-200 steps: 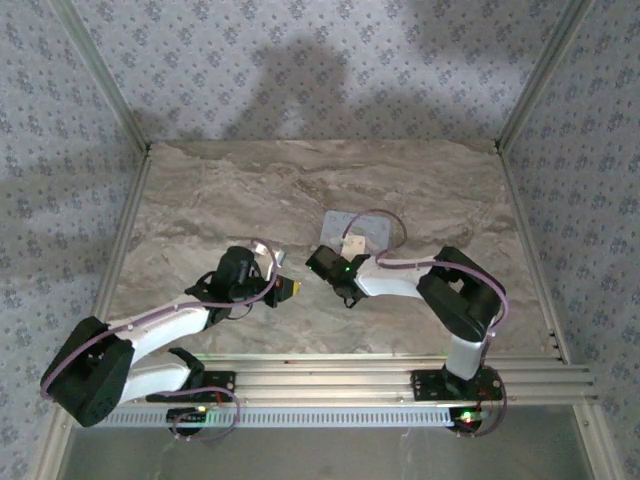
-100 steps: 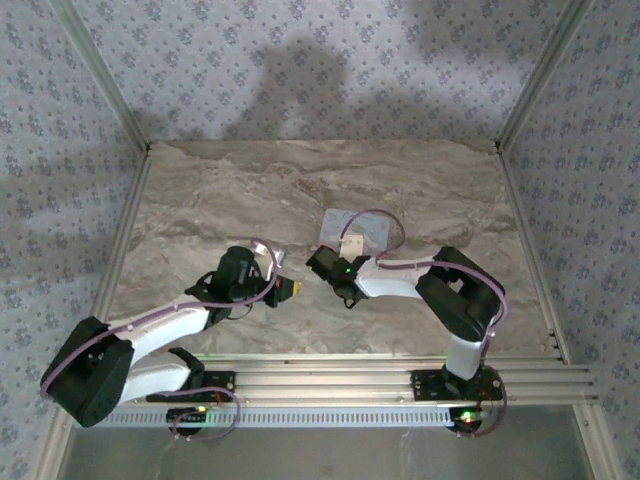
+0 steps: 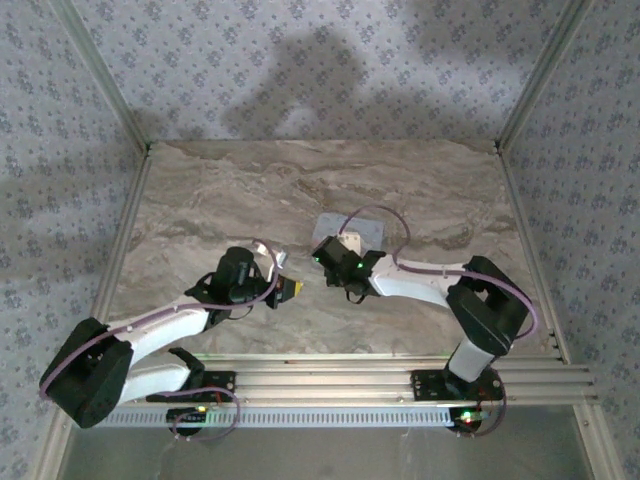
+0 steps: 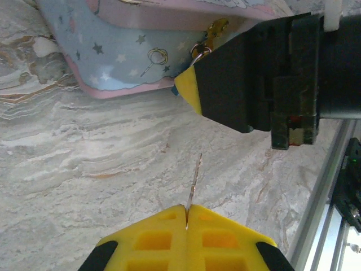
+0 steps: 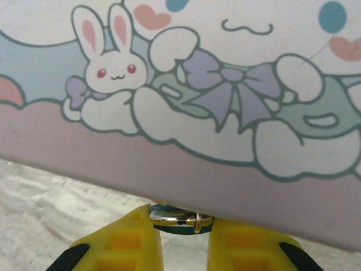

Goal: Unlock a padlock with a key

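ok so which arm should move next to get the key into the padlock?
Left, likely. The left gripper is shut on the key, its blade pointing toward the right gripper, which pinches the padlock beside the tin and should probably hold steady.

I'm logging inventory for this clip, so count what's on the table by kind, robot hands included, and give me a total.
tin: 1
padlock: 1
key: 1
hands: 2, the left hand shut on the key, the right hand shut on the padlock
Total: 5
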Robot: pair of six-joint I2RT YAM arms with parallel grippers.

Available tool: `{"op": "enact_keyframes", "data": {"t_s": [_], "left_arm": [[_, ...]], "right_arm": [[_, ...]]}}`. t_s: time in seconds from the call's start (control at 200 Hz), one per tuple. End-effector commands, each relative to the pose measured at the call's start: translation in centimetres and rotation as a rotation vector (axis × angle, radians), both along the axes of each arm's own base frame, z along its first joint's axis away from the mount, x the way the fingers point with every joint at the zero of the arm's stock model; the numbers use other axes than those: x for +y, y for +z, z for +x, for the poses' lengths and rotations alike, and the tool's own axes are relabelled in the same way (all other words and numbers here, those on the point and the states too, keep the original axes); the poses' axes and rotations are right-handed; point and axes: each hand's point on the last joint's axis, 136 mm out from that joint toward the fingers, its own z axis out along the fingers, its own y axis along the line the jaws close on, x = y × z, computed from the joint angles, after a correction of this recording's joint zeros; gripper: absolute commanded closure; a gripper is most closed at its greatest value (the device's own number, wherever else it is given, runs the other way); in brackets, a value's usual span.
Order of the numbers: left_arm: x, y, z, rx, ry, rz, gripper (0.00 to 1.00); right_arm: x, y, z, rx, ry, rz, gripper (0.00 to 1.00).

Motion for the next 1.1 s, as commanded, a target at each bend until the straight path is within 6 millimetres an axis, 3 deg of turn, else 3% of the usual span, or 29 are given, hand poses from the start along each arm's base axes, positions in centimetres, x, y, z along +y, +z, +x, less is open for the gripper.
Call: {"op": "enact_keyframes", "data": {"t_s": [0.0, 0.32, 0.725, 1.094], "left_arm": [[-0.5, 0.9, -0.7, -0.053, -0.057, -0.033, 1.00], [-1.1, 0.7, -1.6, -0.092, -0.121, -0.089, 1.00], [-3.1, 1.8, -0.5, -0.209, -0.122, -0.199, 1.00], [-4.4, 1.4, 0.5, -0.228, -0.125, -0.266, 1.00]], "right_arm": [[0.1, 0.6, -1.2, 0.063, 0.044, 0.052, 1.00], [1.5, 2.6, -2.5, 0.179, 0.105, 0.211, 1.00], [1.1, 6.2, -2.9, 0.281, 0.124, 0.418, 1.00], [1.6, 8.0, -2.8, 0.330, 0.130, 0.520, 1.00]]}}
